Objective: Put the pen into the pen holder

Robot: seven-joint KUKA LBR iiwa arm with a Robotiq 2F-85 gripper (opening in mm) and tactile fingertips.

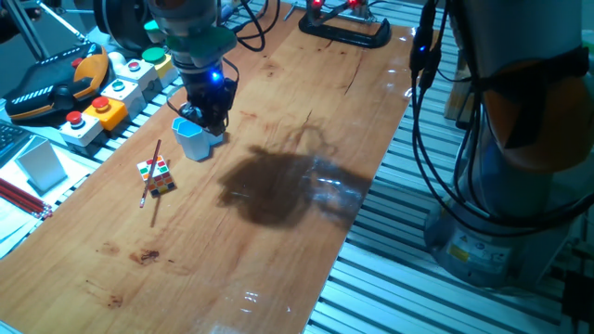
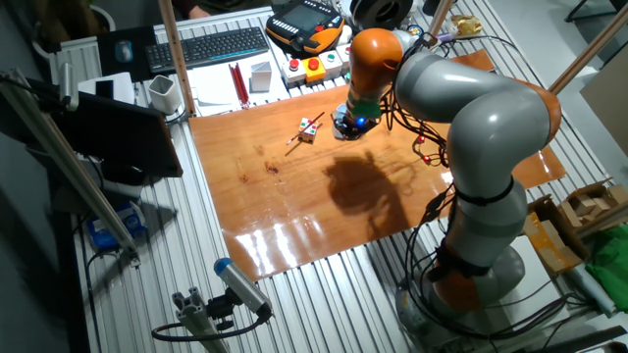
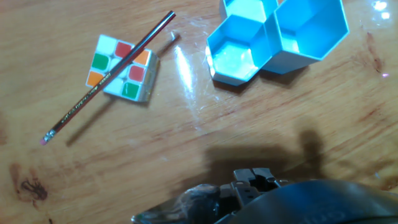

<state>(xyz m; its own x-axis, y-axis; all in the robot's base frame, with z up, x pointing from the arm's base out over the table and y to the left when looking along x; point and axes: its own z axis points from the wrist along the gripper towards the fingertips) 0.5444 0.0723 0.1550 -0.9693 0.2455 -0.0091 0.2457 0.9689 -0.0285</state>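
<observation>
A long wooden tabletop (image 1: 278, 232) lies on a ribbed metal bench (image 2: 324, 304). Behind it sit a keyboard (image 2: 206, 47), a box of coloured push buttons (image 1: 116, 93) and a white cup (image 2: 163, 93). Glare gleams on the varnish.

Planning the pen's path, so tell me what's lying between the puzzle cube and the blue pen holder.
Mostly bare wooden table, with a glare streak and one end of the pen over it, separates the multicoloured puzzle cube from the light blue hexagonal plastic pen holder; the hand view shows it. The thin reddish-brown pen rests across the cube.
</observation>
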